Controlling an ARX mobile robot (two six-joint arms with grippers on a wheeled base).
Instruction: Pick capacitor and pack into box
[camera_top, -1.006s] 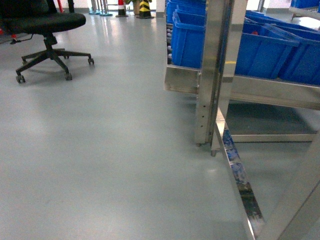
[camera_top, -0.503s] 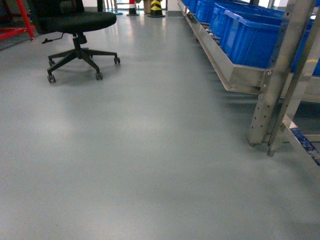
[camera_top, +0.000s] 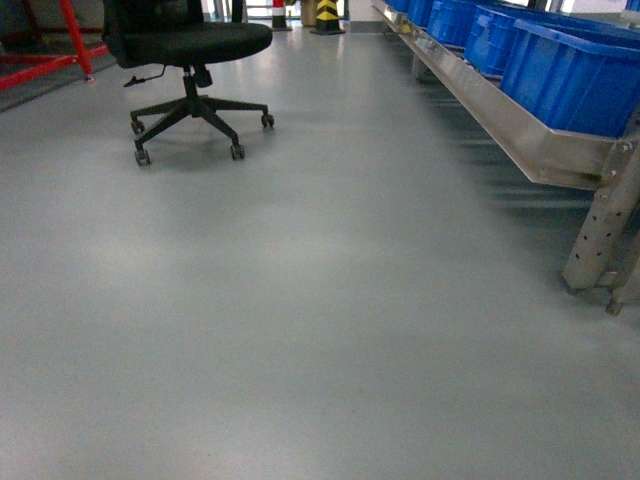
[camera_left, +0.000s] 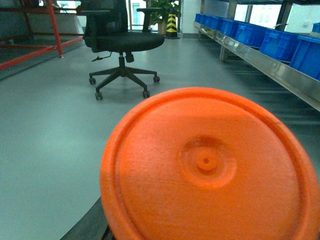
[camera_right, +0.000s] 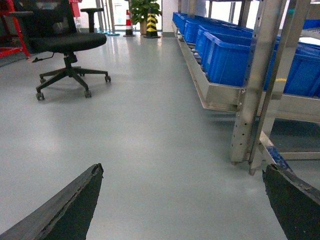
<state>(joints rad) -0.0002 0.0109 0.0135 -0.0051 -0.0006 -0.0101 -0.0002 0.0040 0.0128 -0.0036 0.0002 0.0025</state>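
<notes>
Capacitor and box aren't in any view yet, just floor past the office chair (camera_top: 190, 60); right claw (camera_right: 182, 200) gapes wide, left claw is closed on an orange disc (camera_left: 210, 170); I'd keep rolling steadily, clear of the rack of blue bins (camera_top: 560, 70).

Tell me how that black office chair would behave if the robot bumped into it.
The black office chair stands on a five-leg base with casters, so it would probably roll away rather than resist. The smooth grey floor looks low in friction, which helps that. Its wide base suggests tipping is unlikely, though the seat may swivel.
</notes>
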